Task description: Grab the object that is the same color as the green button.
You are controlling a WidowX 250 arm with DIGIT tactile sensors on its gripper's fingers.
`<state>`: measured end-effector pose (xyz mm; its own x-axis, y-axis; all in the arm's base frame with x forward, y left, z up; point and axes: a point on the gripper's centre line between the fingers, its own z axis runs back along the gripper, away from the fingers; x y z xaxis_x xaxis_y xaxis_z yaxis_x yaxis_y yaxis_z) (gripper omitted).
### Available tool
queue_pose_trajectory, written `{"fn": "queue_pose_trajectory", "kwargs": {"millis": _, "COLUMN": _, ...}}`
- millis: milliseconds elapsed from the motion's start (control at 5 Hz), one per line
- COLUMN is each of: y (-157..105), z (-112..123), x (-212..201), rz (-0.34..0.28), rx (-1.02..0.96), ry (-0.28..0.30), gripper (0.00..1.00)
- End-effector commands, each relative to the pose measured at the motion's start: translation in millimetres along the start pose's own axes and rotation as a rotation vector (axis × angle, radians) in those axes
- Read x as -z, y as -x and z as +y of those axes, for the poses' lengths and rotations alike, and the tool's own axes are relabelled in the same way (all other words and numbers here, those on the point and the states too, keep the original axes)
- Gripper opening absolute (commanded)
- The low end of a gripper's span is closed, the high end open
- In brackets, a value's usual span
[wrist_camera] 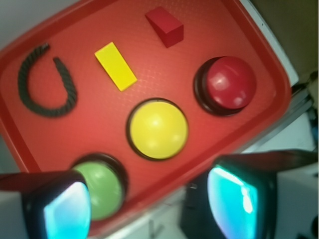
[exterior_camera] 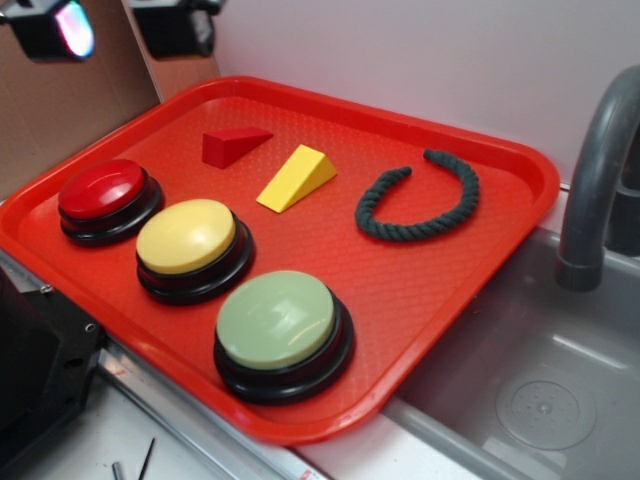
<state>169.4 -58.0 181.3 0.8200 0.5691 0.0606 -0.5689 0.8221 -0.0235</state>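
exterior view gives us a red tray [exterior_camera: 520,175] beside a grey sink [exterior_camera: 560,400] and faucet [exterior_camera: 600,170], with a pale wall behind. we count three dome buttons: red [exterior_camera: 100,188], yellow [exterior_camera: 186,236] and the green button [exterior_camera: 276,318]. two wedge blocks lie there, red [exterior_camera: 232,145] and yellow [exterior_camera: 296,179], plus one dark green rope piece [exterior_camera: 415,197] curled near the tray's sink-side edge. our gripper [wrist_camera: 149,204] hangs spread above the tray, holding nothing.

Rope [wrist_camera: 47,82] far from open claw [wrist_camera: 149,199]

Tray [exterior_camera: 60,250] holds everything: three buttons [exterior_camera: 186,240] in diagonal row at front, two wedges [exterior_camera: 296,179] behind, rope [exterior_camera: 418,196] right of wedges.
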Motion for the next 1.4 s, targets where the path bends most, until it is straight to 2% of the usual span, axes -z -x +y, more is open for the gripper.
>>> {"fn": "queue_pose_trajectory", "kwargs": {"millis": 0, "y": -34.2, "z": -45.2, "x": 43.9, "rz": -0.115, "rx": -0.275, "ry": 0.034, "gripper": 1.0}}
{"fn": "queue_pose_trajectory", "kwargs": {"millis": 200, "y": -52.4, "z": -60.2, "x": 68.3, "rz": -0.128, "rx": -0.296, "ry": 0.055, "gripper": 1.0}}
{"fn": "queue_pose_trajectory", "kwargs": {"millis": 400, "y": -60.6, "z": -81.1, "x": 102.7, "rz": -0.125, "rx": -0.274, "ry": 0.042, "gripper": 1.0}}
{"fn": "queue_pose_trajectory", "kwargs": {"millis": 800, "y": -63.3, "z": -101.7, "x": 151.1, "rz": -0.109, "rx": -0.221, "ry": 0.017, "gripper": 1.0}}
{"fn": "queue_pose_trajectory", "kwargs": {"millis": 1000, "y": -60.4, "z": -109.3, "x": 162.5, "rz": -0.116, "rx": -0.208, "ry": 0.01, "gripper": 1.0}}
{"fn": "queue_pose_trajectory", "kwargs": {"millis": 1200, "y": -59.4, "z": -110.9, "x": 171.0, "rz": -0.128, "rx": -0.21, "ry": 0.03, "gripper": 0.0}}
